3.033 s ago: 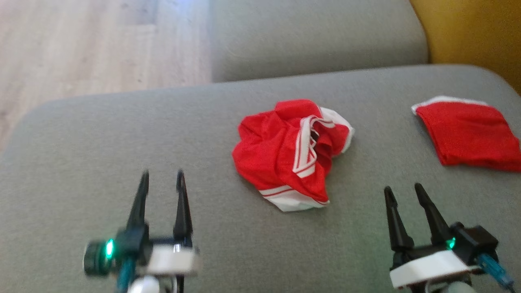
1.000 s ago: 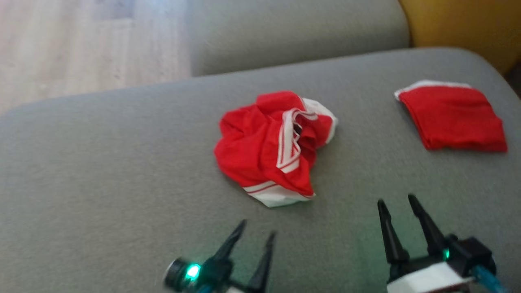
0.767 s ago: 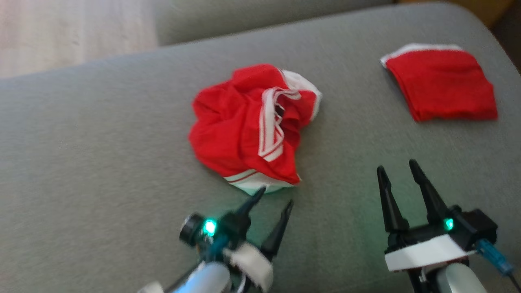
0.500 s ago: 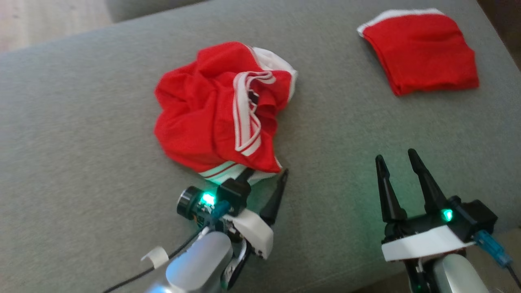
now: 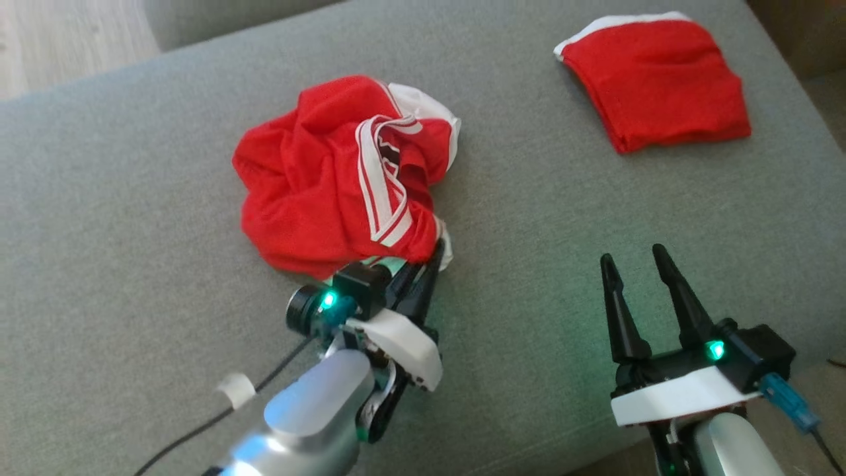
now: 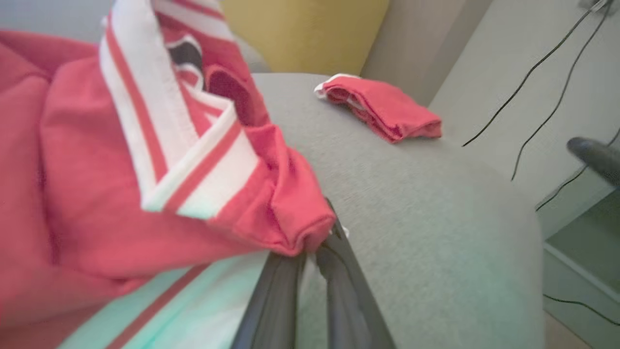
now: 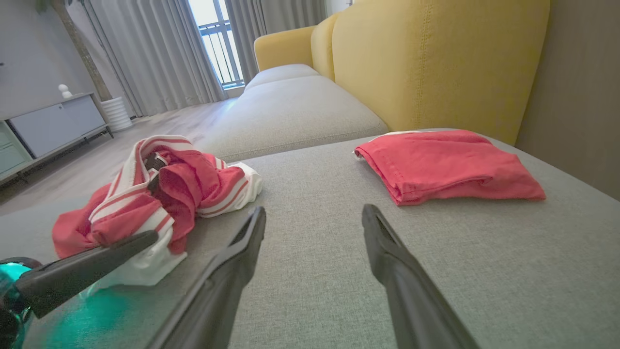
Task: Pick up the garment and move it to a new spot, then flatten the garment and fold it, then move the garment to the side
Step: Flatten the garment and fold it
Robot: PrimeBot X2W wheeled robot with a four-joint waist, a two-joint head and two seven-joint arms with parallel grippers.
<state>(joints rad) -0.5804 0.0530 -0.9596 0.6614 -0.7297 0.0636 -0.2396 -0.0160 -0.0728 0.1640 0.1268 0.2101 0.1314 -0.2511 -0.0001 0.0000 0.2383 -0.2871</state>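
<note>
Red crumpled garment (image 5: 317, 192), white striped trim, heaped midway across grey cushion (image 5: 132, 264). Hem nearest cushion's front edge pinched in left gripper (image 5: 426, 261), fingers pressed together on fold of red cloth. Edge hold, likely for lifting whole heap clear. Right gripper (image 5: 631, 254) spread, empty, over cushion's front right, apparently in reserve. Red folded garment (image 5: 657, 82) at cushion's far right: steer clear.

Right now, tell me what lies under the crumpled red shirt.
The crumpled shirt lies on the grey cushion. At its near edge the left pincer is shut on a red fold, white hem beneath it. Anything under the heap's middle is covered.
</note>
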